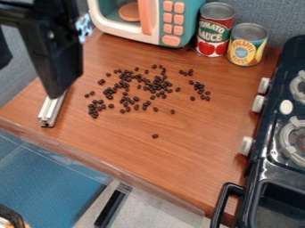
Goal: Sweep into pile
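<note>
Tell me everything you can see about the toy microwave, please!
The toy microwave stands upright at the back of the brown wooden counter. It looks like plastic: a teal body with a creamy white front, its top cut off by the picture's edge. An upright peach handle runs beside the window, and next to that are two columns of small peach buttons with a wider one underneath. Inside is a round, orange-brown disc. It sits on the counter, close to the red can.
</note>
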Controlling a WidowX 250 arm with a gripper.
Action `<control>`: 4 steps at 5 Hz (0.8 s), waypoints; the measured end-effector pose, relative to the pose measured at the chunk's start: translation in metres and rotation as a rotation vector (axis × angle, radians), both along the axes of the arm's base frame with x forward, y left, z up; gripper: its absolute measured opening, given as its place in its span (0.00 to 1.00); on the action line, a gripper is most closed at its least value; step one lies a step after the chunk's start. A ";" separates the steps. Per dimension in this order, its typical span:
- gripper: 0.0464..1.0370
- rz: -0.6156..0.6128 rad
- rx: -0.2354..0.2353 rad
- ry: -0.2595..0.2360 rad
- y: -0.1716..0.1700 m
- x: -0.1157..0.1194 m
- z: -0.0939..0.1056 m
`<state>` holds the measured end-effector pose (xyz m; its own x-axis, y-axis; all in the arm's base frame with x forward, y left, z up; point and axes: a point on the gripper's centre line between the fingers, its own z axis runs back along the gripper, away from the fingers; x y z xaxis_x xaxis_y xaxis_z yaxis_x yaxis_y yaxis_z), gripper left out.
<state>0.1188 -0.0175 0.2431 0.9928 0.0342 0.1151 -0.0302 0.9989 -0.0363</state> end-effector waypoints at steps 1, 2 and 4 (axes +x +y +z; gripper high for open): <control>0.96 -0.007 0.001 0.001 0.000 0.003 -0.004; 0.96 0.113 0.015 0.046 0.027 0.045 -0.042; 0.96 0.217 0.080 -0.018 0.084 0.090 -0.089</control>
